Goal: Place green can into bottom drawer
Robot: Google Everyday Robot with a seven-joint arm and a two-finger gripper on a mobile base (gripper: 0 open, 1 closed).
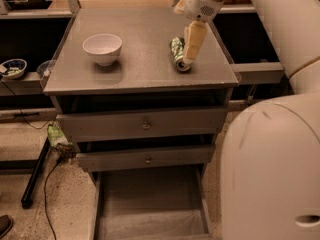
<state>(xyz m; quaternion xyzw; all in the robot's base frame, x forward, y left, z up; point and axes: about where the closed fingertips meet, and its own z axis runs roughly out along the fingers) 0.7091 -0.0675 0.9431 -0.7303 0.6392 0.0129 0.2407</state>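
Camera view: 1 grey metal cabinet with a flat top point(140, 74) stands in the middle of the scene. On that top there are 2 things. 1 small green aluminium can with white patterning point(175, 50) lies on its side toward the right half of the top, its silver end facing the front edge. 1 round white bowl point(102, 48) stands upright on the left half, well apart from the can.

1 cream-coloured two-finger gripper point(187, 59) reaches down from the top of the view at the can's right side, partly covering it. I cannot tell whether the gripper is spread, pressed together or pinching the can.

The cabinet front shows 3 drawers. 2 shallow grey drawers, the upper point(100, 126) and the one below it point(110, 160), each carry 1 small round knob. Under them, 1 long grey bottom drawer point(150, 196) is pulled out toward the camera, with thin side walls and a plain flat floor. Both knobbed drawers jut out above the rear part of its floor.

The robot's large cream body point(270, 169) fills the right side of the view, just beside the bottom drawer's right wall. At the left, 1 small patterned bowl point(12, 68) rests on a low shelf, and 1 black cable point(49, 184) trails over the speckled floor.
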